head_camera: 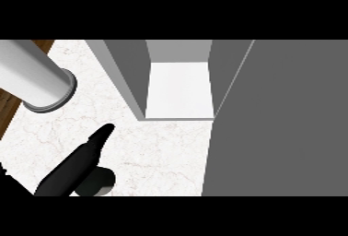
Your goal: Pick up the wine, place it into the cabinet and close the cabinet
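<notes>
From the head view: at the lower left, over the white marbled table (156, 152), a black tapering gripper finger, wide end toward the lower left edge, narrow tip pointing up toward the cabinet. Just beside its wide end, a round dark thing, probably the wine bottle, standing on the table. In the upper left corner, a grey cylindrical object (31, 73), standing at the table's edge. In the lower left corner, a sliver of black, seemingly the left hand (8, 184); impossible to tell whether clenched, released or grasping the bottle. No sign of the right hand.

Ahead, a grey open cabinet (125, 78) with a bare white shelf (180, 87) inside, and at the right a broad grey door (279, 120), swung wide open.

Judged from this: wine near the cabinet's mouth but not yet inside. Placing the bottle on the shelf and shutting the door both left to do.
</notes>
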Controlling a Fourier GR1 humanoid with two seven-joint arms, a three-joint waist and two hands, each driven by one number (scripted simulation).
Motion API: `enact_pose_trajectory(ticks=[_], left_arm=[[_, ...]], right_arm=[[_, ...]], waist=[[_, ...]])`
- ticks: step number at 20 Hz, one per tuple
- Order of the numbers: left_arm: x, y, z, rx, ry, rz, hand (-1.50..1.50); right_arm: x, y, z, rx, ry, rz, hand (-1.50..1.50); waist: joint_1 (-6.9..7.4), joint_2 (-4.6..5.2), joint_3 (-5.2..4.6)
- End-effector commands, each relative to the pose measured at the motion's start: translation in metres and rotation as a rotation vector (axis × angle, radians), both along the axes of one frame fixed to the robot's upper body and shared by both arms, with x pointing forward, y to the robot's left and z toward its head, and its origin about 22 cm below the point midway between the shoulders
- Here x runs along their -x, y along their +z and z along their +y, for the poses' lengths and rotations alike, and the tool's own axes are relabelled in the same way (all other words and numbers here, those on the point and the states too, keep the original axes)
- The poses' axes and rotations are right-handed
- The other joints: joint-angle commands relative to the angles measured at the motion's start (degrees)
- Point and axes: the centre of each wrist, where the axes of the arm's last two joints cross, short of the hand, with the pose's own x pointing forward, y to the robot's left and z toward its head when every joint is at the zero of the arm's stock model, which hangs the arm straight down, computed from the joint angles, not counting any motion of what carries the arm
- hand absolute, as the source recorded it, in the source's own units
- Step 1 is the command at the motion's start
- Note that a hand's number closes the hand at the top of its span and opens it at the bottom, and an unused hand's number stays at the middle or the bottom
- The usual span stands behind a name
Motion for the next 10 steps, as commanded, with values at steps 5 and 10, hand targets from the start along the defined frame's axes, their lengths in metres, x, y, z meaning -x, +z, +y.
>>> enact_pose_trajectory(ticks=[5, 10], left_arm=[[0.008, -0.048, 0.015, 0.145, 0.101, 0.066, -1.5], [0.015, -0.087, 0.02, 0.168, 0.126, 0.099, -1.5]], right_arm=[[0.027, 0.008, -0.017, -0.044, 0.055, -0.026, -1.5], [0.018, 0.005, -0.015, -0.036, 0.084, -0.007, -1.5]], waist=[[-0.21, -0.13, 0.0], [0.26, -0.08, -0.06]])
